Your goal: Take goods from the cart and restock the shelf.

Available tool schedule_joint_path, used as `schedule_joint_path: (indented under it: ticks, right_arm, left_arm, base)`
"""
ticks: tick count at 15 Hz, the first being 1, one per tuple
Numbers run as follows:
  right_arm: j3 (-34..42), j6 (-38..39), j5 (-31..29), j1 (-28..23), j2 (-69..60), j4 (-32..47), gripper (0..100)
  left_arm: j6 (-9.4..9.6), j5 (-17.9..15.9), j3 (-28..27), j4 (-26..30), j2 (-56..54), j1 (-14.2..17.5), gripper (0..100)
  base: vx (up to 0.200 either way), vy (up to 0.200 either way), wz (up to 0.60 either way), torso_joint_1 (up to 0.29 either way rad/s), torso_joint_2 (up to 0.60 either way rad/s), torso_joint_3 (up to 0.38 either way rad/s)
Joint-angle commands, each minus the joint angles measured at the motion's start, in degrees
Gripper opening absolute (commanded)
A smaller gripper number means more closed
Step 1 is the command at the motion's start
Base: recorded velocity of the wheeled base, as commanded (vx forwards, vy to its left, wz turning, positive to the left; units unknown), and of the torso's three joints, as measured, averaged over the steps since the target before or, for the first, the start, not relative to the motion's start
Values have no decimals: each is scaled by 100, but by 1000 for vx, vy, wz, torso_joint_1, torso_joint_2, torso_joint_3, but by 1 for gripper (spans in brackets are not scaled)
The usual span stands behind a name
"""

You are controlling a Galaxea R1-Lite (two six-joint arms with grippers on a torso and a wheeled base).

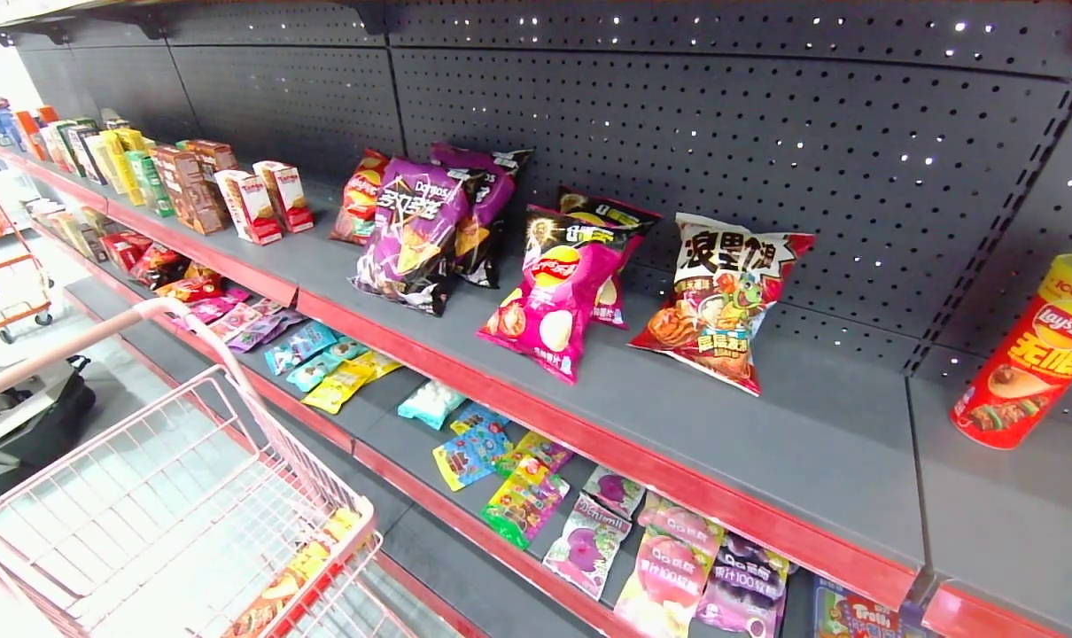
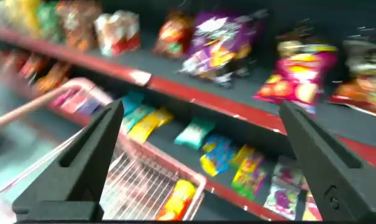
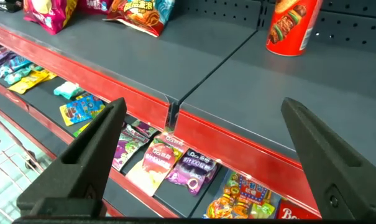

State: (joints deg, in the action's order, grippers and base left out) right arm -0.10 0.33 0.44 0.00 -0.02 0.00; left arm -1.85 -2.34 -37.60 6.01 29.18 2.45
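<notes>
Dark pegboard shelving (image 1: pixel 678 115) backs the aisle, its boards edged in red. Ahead of the right gripper (image 3: pixel 203 102), whose jaws stand wide with nothing between them, lies the upper shelf (image 3: pixel 237 81), bare along this stretch. I judge that gap to be the spot awaiting stock, which would explain why this arm faces it.

The pink cart (image 1: pixel 146 514) is parked close against the shelving, within the left arm's reach. The left gripper (image 2: pixel 201 107) is also spread wide and empty, aimed over the cart's corner.

Off to one side of the right gripper, 1 white-and-red snack bag (image 1: pixel 718 297) leans on the pegboard so its face shows to shoppers. Farther beyond that gripper, 1 red-and-yellow chip canister (image 3: pixel 290 28) stands upright.

Small candy packs (image 3: pixel 175 165) lie flat on the lower shelf, under the right gripper's line. A yellow packet (image 2: pixel 178 199) lies in the cart's basket well below the left gripper's fingers and is the likely first pick.
</notes>
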Motion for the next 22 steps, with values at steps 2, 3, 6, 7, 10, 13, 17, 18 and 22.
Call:
schedule_joint_path:
  ticks: [2, 3, 6, 7, 10, 13, 17, 18, 22]
  right_arm:
    - [1, 2, 0, 0, 2, 0, 100]
    - [1, 2, 0, 0, 2, 0, 100]
    - [10, -15, -9, 0, 2, 0, 100]
    - [1, -15, -9, 0, 2, 0, 100]
    - [1, -7, 0, 0, 2, 0, 100]
    - [1, -7, 0, 0, 2, 0, 100]
    - [1, -15, 0, 0, 2, 0, 100]
    - [1, -15, 0, 0, 2, 0, 100]
    - [1, -15, 0, 0, 2, 0, 100]
  left_arm:
    - [45, 427, -2516, 2255, 4227, 2207, 100]
    - [53, 427, -2419, 2273, 4447, 2304, 100]
    - [361, 278, -1294, 2203, 5449, 2374, 100]
    - [519, 260, -1145, 2168, 5730, 2409, 100]
    - [1433, 278, -749, 1508, 6855, 2585, 100]
    - [1750, 348, -626, 542, 7787, 2313, 100]
    - [3253, 252, -582, -610, 8815, 2330, 100]
    - [3314, 76, -582, -847, 8973, 2269, 100]
    - [3349, -592, -609, -944, 9246, 1803, 100]
  base:
    - [0, 0, 0, 0, 0, 0]
    - [0, 0, 0, 0, 0, 0]
    - [0, 0, 0, 0, 0, 0]
    - [0, 0, 0, 0, 0, 0]
    - [0, 0, 0, 0, 0, 0]
    - [0, 0, 0, 0, 0, 0]
    - [0, 0, 0, 0, 0, 0]
    - [0, 0, 0, 0, 0, 0]
    - [0, 0, 0, 0, 0, 0]
